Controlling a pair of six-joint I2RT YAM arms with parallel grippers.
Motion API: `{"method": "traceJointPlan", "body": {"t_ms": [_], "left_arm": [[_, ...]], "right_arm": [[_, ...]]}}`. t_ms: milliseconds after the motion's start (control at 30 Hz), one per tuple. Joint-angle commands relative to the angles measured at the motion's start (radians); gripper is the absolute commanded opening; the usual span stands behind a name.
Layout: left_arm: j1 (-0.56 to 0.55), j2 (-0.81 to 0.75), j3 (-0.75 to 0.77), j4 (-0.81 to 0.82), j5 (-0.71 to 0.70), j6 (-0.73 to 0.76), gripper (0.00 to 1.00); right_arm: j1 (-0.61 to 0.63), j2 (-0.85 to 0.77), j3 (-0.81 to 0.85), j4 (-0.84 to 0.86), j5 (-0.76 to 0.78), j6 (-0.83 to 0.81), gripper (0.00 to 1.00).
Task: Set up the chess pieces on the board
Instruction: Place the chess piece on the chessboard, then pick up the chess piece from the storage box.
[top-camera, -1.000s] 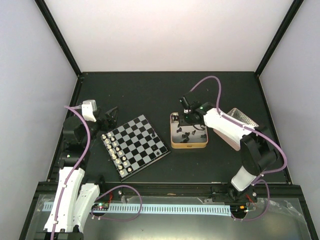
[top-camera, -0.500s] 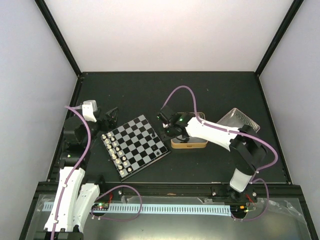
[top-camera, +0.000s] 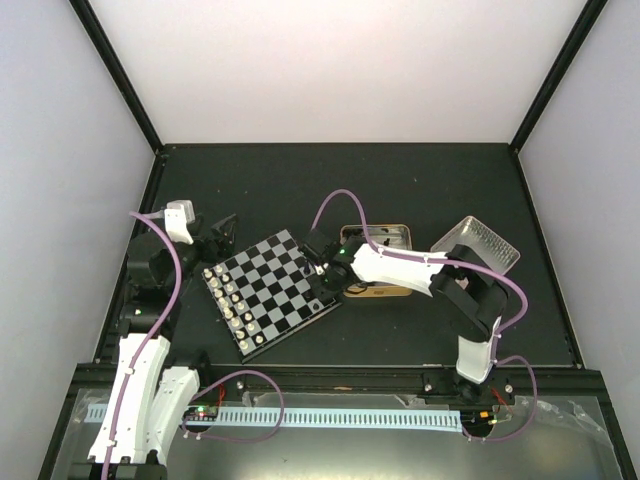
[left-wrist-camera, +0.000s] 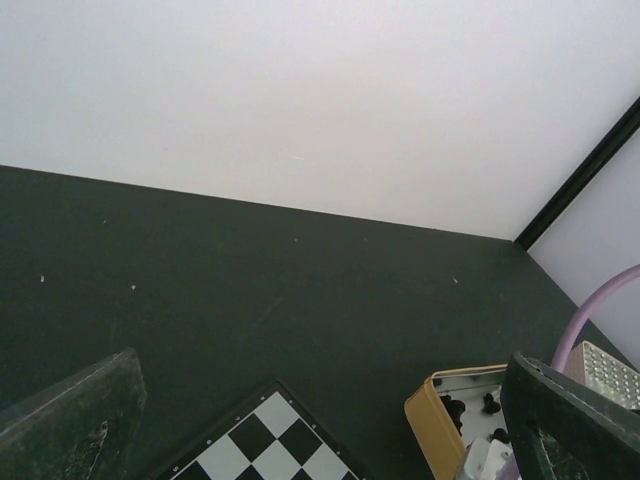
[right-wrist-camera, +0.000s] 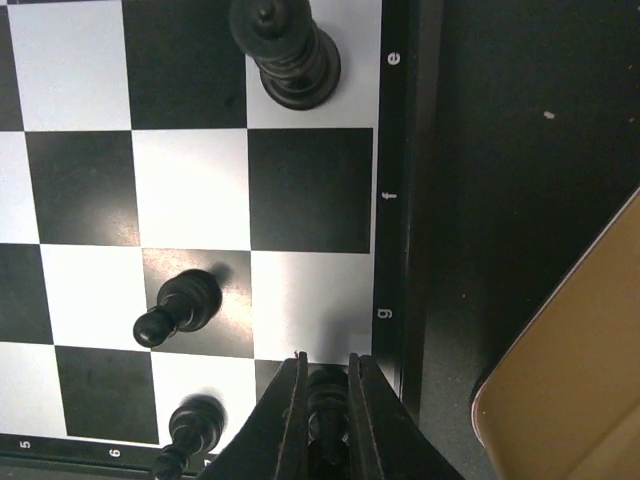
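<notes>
1. The right gripper had its two fingers closed tight on a small black piece, holding it by the sides. It hung over the dark square at the edge of the board, just past the letter "g" printed on the rim. Whether the piece touched the square could not be told.
2. Just beside it, on the same board, a black pawn stood on a dark square. Another small black pawn stood near the rim marked with numbers.
3. Farther along the lettered edge, a tall black piece stood near the letter "e".
4. Off the board's edge, on the dark table, the gold side of a tin lay close by.
5. From above, the right gripper reached across the tin to the board's right corner. Cream-white pieces lined the board's left side in two rows.
6. A silver lid lay tilted beyond the tin, to its right.
7. The left gripper hovered off the board's far-left corner with its fingers spread apart and nothing between them.
8. Its wrist camera showed black pieces in the tin.
</notes>
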Motion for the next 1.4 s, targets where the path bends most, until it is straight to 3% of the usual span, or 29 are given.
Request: {"method": "traceJointPlan", "body": {"t_ms": [0, 400, 600, 933, 1167, 1367], "left_arm": [[0.005, -0.001, 0.002, 0.022, 0.013, -0.004, 0.99], [0.005, 0.005, 0.0, 0.025, 0.013, -0.008, 0.99], [0.006, 0.003, -0.001, 0.026, 0.012, -0.008, 0.99], [0.005, -0.003, -0.001, 0.023, 0.02, -0.004, 0.99], [0.005, -0.005, 0.002, 0.069, 0.03, -0.011, 0.99], [0.005, -0.009, -0.025, 0.195, 0.171, -0.012, 0.99]], "right_arm": [[0.013, 0.013, 0.011, -0.008, -0.012, -0.024, 0.05], [0.018, 0.018, 0.001, -0.003, -0.047, -0.034, 0.08], [0.018, 0.01, 0.02, -0.014, -0.031, -0.013, 0.27], [0.011, -0.148, 0.004, 0.044, 0.132, 0.072, 0.35], [-0.121, -0.252, -0.086, 0.108, 0.222, 0.138, 0.45], [-0.257, -0.222, -0.128, 0.148, 0.179, 0.183, 0.47]]}}
